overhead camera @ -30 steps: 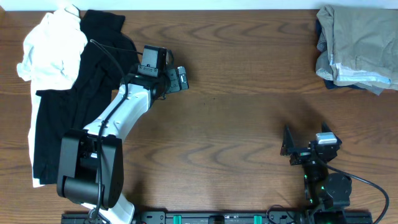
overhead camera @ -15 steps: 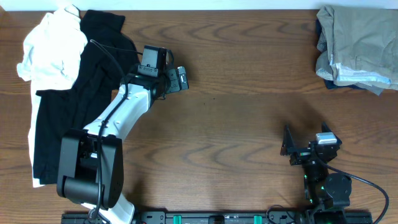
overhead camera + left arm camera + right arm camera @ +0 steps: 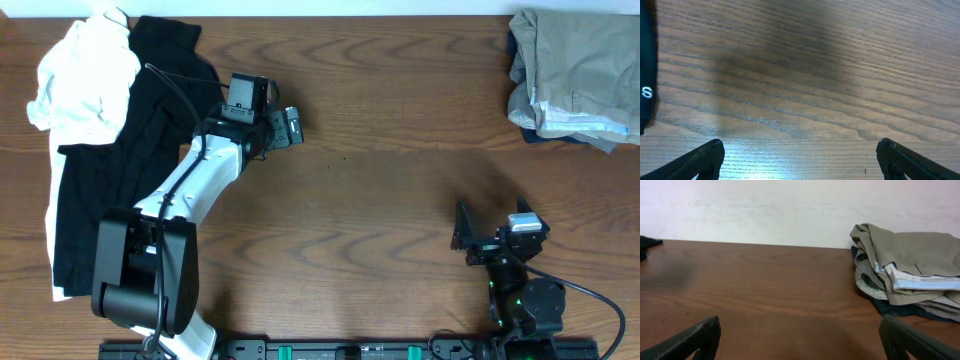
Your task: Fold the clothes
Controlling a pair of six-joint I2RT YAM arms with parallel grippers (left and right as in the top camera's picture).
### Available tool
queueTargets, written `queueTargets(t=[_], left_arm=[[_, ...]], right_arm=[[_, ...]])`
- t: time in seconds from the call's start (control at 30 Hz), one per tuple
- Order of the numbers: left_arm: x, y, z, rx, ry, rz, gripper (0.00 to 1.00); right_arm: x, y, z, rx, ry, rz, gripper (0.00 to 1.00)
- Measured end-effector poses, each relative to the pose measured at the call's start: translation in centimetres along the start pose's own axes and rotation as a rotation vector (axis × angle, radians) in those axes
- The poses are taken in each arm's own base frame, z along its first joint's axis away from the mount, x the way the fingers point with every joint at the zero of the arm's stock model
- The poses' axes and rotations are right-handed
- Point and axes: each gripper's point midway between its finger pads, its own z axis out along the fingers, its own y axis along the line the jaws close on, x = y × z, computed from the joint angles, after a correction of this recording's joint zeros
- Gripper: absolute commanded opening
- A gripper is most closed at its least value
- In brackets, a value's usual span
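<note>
the left claw (image 3: pixel 287 125) was released above the bare counter (image 3: pixel 380 180), near the black garment (image 3: pixel 110 180) and the white garment (image 3: pixel 85 80). the right claw (image 3: pixel 492 225) was released too, well apart from the khaki trousers (image 3: pixel 575 65) at the far right corner.

The counter (image 3: pixel 400 120) is brown wood, grained and faintly glossy. The khaki trousers (image 3: pixel 580 70) are matt, soft cloth.

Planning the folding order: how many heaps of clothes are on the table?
2: a black-and-white heap far left, a khaki heap far right; more garments may lie hidden inside.
</note>
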Motion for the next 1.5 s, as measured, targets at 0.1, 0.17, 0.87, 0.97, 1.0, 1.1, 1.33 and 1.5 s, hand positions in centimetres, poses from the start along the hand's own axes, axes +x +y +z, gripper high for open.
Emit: queueTargets(t=[0.1, 0.17, 0.87, 0.97, 1.0, 1.1, 1.33, 1.5], left_arm=[[0.1, 0.2, 0.0, -0.011, 0.004, -0.001, 0.98], [0.1, 0.6, 0.0, -0.03, 0.002, 0.004, 0.98], [-0.3, 3.7, -19.4, -0.037, -0.569, 0.33, 0.98], [1.2, 5.3, -20.7, -0.043, -0.66, 0.291, 0.98], [1.6, 5.7, -20.9, -0.044, -0.687, 0.28, 0.98], [2.7, 6.7, -21.5, -0.046, -0.772, 0.262, 0.98], [5.7, 9.3, -21.2, -0.048, -0.888, 0.178, 0.98], [6.6, 10.6, -21.5, -0.051, -0.965, 0.125, 0.98]], right_arm=[[0.0, 0.0, 0.0, 0.0, 0.0, 0.0, 0.99], [0.0, 0.0, 0.0, 0.0, 0.0, 0.0, 0.99], [0.0, 0.0, 0.0, 0.001, 0.0, 0.0, 0.99], [0.0, 0.0, 0.0, 0.001, 0.0, 0.0, 0.99], [0.0, 0.0, 0.0, 0.002, -0.001, 0.0, 0.99], [0.0, 0.0, 0.0, 0.002, 0.0, 0.0, 0.99], [0.0, -0.1, 0.0, 0.003, 0.0, 0.0, 0.99], [0.0, -0.1, 0.0, 0.003, 0.0, 0.0, 0.99]])
